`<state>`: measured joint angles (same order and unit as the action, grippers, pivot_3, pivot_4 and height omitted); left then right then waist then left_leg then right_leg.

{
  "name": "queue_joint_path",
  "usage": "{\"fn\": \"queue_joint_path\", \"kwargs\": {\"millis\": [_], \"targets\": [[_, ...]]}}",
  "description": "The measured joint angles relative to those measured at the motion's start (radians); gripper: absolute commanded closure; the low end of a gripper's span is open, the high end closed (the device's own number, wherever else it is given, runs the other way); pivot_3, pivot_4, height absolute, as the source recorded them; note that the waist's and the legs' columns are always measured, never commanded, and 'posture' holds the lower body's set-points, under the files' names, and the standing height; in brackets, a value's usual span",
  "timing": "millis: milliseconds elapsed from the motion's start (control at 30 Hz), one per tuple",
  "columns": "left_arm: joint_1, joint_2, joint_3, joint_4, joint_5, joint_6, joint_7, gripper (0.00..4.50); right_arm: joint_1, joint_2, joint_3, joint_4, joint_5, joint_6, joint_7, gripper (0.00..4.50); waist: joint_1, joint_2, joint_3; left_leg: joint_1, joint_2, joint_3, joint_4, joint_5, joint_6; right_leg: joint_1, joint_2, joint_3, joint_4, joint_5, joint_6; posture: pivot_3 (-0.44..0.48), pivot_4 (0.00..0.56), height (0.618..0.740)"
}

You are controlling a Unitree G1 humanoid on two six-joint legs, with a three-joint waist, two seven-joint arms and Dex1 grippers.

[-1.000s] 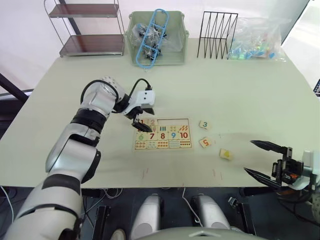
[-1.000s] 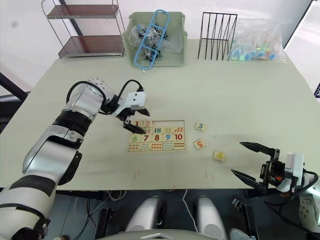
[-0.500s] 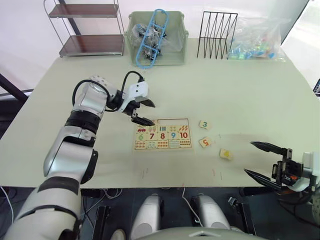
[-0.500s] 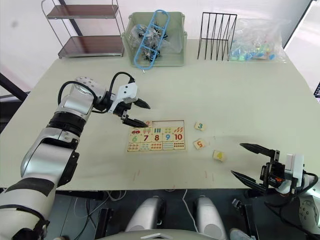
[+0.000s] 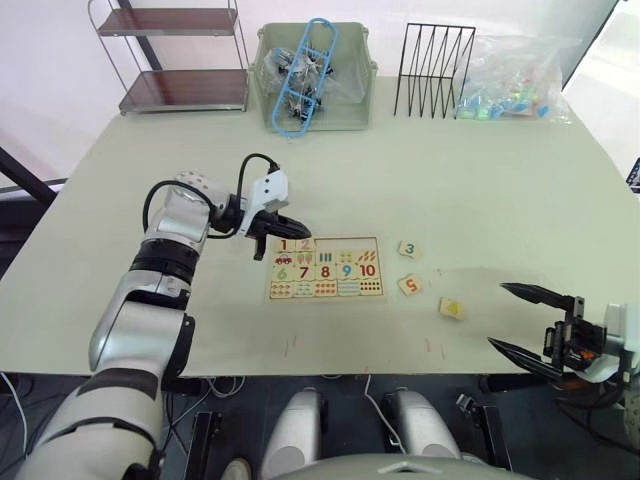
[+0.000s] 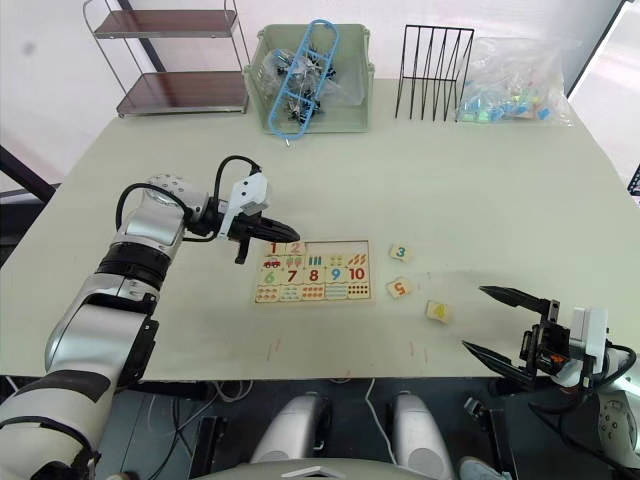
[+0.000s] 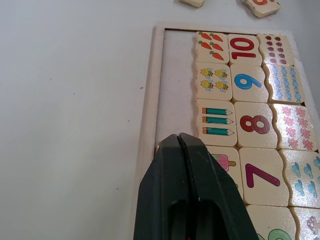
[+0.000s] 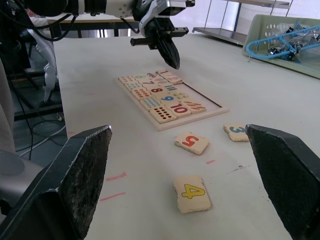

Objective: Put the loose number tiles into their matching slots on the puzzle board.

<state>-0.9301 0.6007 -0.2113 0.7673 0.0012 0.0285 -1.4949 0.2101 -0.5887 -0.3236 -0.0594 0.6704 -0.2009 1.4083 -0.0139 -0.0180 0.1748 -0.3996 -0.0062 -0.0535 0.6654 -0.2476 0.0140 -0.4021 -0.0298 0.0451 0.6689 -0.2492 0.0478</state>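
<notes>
Hovering clenched and empty over the puzzle board's (image 5: pixel 325 268) top-left corner, the left end effector (image 5: pixel 283 223) left tiles 3 (image 5: pixel 408 249), 5 (image 5: pixel 410 285) and 4 (image 5: pixel 451 308) on the counter (image 5: pixel 480 190) near the released right end effector (image 5: pixel 520 318).

Tile and board count from my station

I count one puzzle board (image 5: pixel 325 268), with two number tiles seated in its top row, the red 1 (image 5: pixel 283 244) and the orange 2 (image 5: pixel 304 244), and three slots (image 7: pixel 175 85) bare beside them. Three tiles lie loose on the table: the 3 (image 5: pixel 408 249), the 5 (image 5: pixel 410 285) and the 4 (image 5: pixel 451 308). The board's third row shows five tiles, 6 to 10.
</notes>
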Motion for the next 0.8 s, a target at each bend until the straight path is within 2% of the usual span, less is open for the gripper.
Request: {"fn": "queue_joint_path", "kwargs": {"millis": [467, 800], "targets": [[0.031, -0.016, -0.026, 0.014, 0.042, -0.038, 0.054, 4.48, -0.003, 0.018, 0.001, 0.002, -0.004, -0.004, -0.003, 0.0, 0.0, 0.0, 0.0, 0.0, -0.001, -0.003, 0.0, 0.0, 0.0, 0.0, 0.0, 0.0, 0.001, 0.0, 0.0, 0.0, 0.15, 0.739], [0.045, -0.015, 0.0, 0.03, 0.008, -0.034, 0.054, 4.48, -0.003, 0.025, 0.002, 0.003, -0.007, -0.006, -0.007, 0.0, -0.001, 0.0, 0.0, 0.001, -0.001, -0.003, 0.001, 0.0, 0.0, 0.0, 0.0, 0.0, 0.002, 0.0, 0.0, 0.0, 0.15, 0.739]]}}
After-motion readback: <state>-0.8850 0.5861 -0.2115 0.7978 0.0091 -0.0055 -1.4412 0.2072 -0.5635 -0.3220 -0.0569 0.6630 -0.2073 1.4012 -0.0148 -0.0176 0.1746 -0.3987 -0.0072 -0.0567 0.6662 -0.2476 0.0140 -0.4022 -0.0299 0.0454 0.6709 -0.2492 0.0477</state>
